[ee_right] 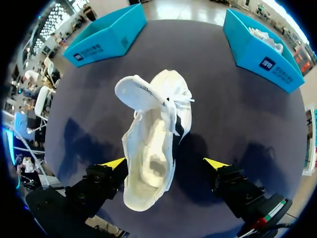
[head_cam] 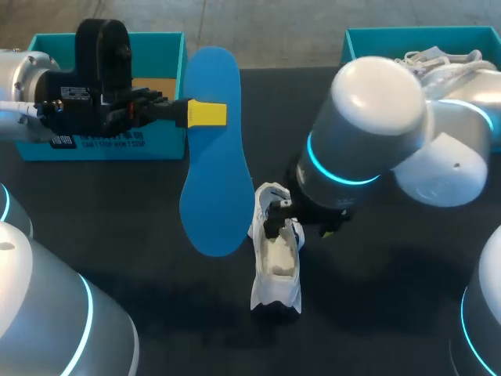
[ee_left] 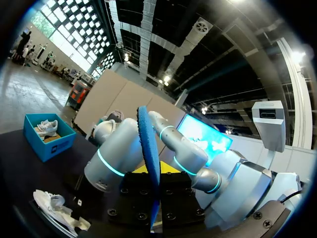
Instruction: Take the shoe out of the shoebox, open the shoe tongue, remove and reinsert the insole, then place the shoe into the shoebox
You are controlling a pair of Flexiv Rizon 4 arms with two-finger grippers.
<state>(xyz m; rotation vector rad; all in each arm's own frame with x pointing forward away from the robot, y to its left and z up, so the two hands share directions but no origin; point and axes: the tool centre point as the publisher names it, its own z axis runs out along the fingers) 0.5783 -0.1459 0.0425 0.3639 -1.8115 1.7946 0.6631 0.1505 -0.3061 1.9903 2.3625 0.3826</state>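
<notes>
Matte black tabletop (head_cam: 141, 227) fills the head view, with a teal cardboard shoebox (head_cam: 117, 145) at the far left and a second box (head_cam: 376, 39) at the far right. The left gripper (head_cam: 207, 113) is clamped on the smooth, flat blue insole (head_cam: 213, 172), just left of the white shoe (head_cam: 275, 266) lying on the table near the middle.

From the left wrist, the insole (ee_left: 148, 158) shows edge-on, a thin blade between the fingers.

From the right wrist, the right gripper (ee_right: 166, 162) has its fingers spread wide either side of the shoe (ee_right: 153, 148), whose tongue is lifted and pale lining bared.
</notes>
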